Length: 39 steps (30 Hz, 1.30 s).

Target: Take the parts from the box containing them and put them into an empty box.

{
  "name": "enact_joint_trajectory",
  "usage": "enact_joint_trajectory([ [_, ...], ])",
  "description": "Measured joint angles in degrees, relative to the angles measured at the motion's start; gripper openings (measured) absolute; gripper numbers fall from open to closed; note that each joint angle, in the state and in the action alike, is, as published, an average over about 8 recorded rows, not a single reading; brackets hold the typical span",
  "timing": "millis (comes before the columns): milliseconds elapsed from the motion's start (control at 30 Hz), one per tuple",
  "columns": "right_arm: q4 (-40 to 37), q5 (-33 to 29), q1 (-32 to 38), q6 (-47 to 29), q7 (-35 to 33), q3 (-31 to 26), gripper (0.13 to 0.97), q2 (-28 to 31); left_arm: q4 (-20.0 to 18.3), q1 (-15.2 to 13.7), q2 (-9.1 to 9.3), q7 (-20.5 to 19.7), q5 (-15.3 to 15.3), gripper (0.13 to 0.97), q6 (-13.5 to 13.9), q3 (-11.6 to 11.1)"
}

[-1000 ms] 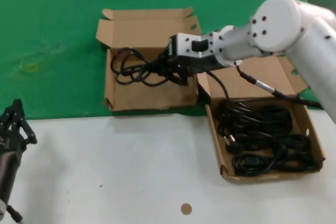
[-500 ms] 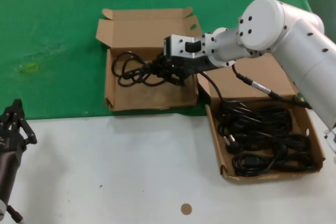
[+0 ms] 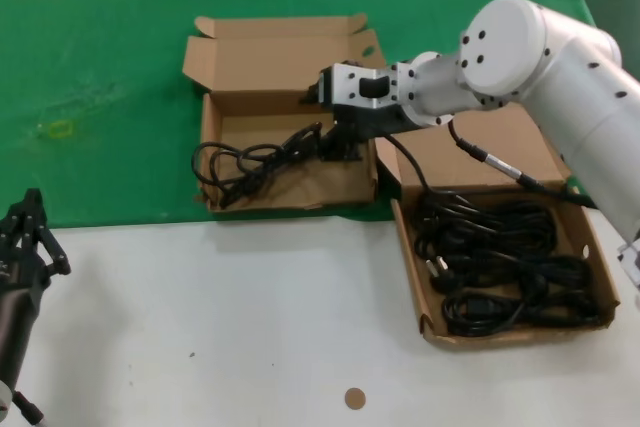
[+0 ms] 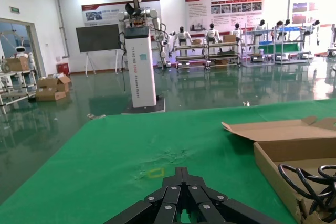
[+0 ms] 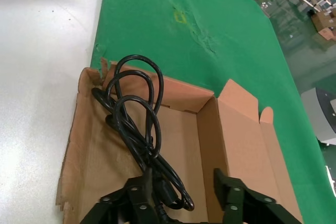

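Cord (image 3: 250, 162): dropped since half a second before, sprawled across receiving box (image 3: 215, 197), loops overhanging its left wall.
Right gripper (image 3: 335, 147): jaws parted, apparently empty.
Source box (image 3: 600, 267): more cords remained.
Left gripper (image 3: 25, 237): parked, closed.

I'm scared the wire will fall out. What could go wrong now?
Loops of the cord hang over the left wall of the box, so it might slip out. Its other end lies against the open jaws of the right gripper, so lifting away could drag it back out. The left gripper sits idle.
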Motion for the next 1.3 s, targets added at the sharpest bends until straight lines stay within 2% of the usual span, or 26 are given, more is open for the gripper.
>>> enact_joint_trajectory([
  [67, 0.3, 0.4, -0.2, 0.1, 0.0, 0.3, 0.351, 0.3, 0.0, 0.0, 0.00, 0.0, 0.0, 0.144, 0.0, 0.0],
  [467, 3.9, 2.9, -3.9, 2.2, 0.4, 2.4, 0.602, 1.4, 0.0, 0.0, 0.00, 0.0, 0.0, 0.152, 0.0, 0.0],
  [633, 6.9, 4.9, -7.7, 4.8, 0.7, 4.3, 0.734, 1.7, 0.0, 0.0, 0.00, 0.0, 0.0, 0.195, 0.0, 0.0],
  [767, 9.6, 6.8, -11.1, 7.2, 0.9, 6.0, 0.789, 2.0, 0.0, 0.0, 0.00, 0.0, 0.0, 0.221, 0.0, 0.0],
  [933, 13.2, 9.3, -15.6, 10.3, 1.2, 8.3, 0.880, 2.4, 0.0, 0.0, 0.00, 0.0, 0.0, 0.309, 0.0, 0.0],
  [1033, 15.3, 10.7, -18.2, 12.1, 1.4, 9.6, 0.880, 2.6, 0.0, 0.0, 0.00, 0.0, 0.0, 0.362, 0.0, 0.0],
  [1167, 18.1, 12.7, -21.8, 14.6, 1.6, 11.4, 0.908, 2.9, 0.0, 0.0, 0.00, 0.0, 0.0, 0.362, 0.0, 0.0],
  [1300, 21.0, 14.7, -25.4, 17.1, 1.9, 13.2, 0.946, 3.2, 0.0, 0.0, 0.00, 0.0, 0.0, 0.469, 0.0, 0.0],
])
